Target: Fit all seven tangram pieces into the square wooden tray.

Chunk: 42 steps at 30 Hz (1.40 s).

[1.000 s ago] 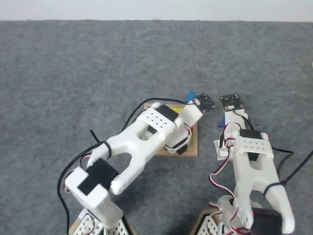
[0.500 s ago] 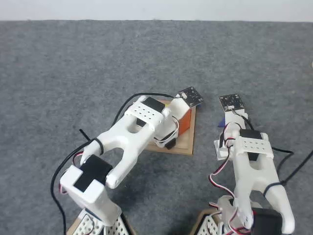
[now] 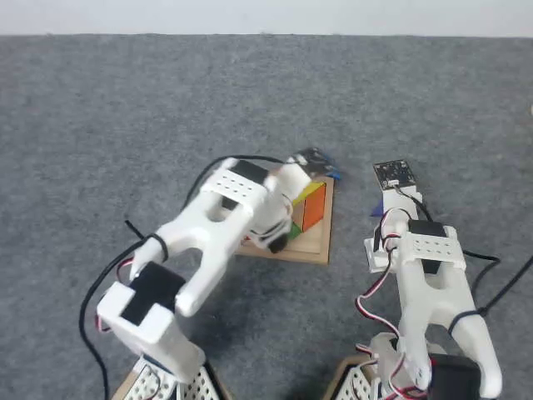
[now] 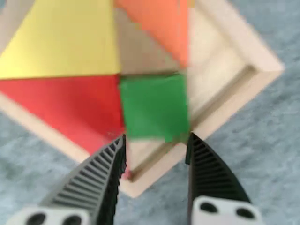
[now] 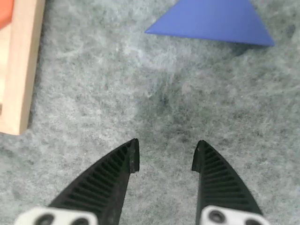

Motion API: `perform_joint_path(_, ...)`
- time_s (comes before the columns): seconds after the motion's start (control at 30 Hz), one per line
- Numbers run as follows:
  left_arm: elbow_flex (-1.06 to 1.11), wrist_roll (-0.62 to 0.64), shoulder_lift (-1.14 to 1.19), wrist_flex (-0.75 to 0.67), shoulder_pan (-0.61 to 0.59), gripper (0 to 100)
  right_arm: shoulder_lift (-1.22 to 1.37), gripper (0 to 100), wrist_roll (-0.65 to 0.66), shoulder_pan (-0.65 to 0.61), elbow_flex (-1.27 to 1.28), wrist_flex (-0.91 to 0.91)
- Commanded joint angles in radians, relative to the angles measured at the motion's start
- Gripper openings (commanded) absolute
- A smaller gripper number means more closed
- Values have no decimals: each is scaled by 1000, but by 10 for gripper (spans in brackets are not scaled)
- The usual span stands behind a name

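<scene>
So the square wooden tray (image 4: 236, 101) sits on the grey tabletop (image 3: 125, 108), roughly in the middle, just in front of the two arms. It's partly filled: a big yellow triangle (image 4: 61, 37) and a red triangle (image 4: 65, 103) lie side by side, an orange piece (image 4: 159, 23) is next to the yellow one, and a green square (image 4: 154, 105) sits where they all come together. There's bare wood showing along the corner beside the green square.

The left hand (image 4: 157, 137) hangs right over that corner of the tray, fingers spread fairly wide and holding nothing, with the green square just beyond the tips. From the high view the left arm (image 3: 225, 217) stretches across and covers most of the tray.

Off to the side, a blue triangle (image 5: 211, 21) lies flat on the tabletop, outside the tray and a little apart from its edge. The right hand (image 5: 167, 141) is over plain tabletop near that triangle, only partly open and empty, touching neither the piece nor the tray.
</scene>
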Motion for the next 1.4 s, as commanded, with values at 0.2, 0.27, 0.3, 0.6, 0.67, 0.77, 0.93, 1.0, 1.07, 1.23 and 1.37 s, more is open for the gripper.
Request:
perform_joint_path(0.2, -4, -28, -175, 38, -43, 195, -39, 204, -12, -8, 0, -16)
perform_joint_path(0.27, -5, -18, -175, 32, -58, 195, -39, 204, -11, -8, 0, -16)
perform_joint_path(0.3, -8, 11, -178, 17, -71, 195, -39, 204, -8, -8, 0, -16)
perform_joint_path(0.6, 168, 180, -282, -178, -207, 163, -38, 205, 31, 15, -106, -4)
perform_joint_path(0.67, 240, 216, -385, -192, -264, 163, -22, 205, 31, 27, -190, 39)
perform_joint_path(0.77, 357, 236, -542, -193, -342, 163, 71, 206, 38, 35, -384, 134)
perform_joint_path(0.93, 565, 235, -683, -302, -488, 164, 369, 206, 92, -12, -815, 311)
perform_joint_path(1.0, 604, 235, -677, -348, -522, 164, 496, 206, 98, -21, -976, 367)
perform_joint_path(1.07, 611, 236, -654, -370, -534, 164, 618, 206, 92, -19, -1114, 404)
perform_joint_path(1.23, 568, 241, -562, -391, -539, 164, 871, 206, -40, -13, -1286, 466)
perform_joint_path(1.37, 564, 236, -494, -423, -539, 164, 960, 206, -120, 12, -1320, 447)
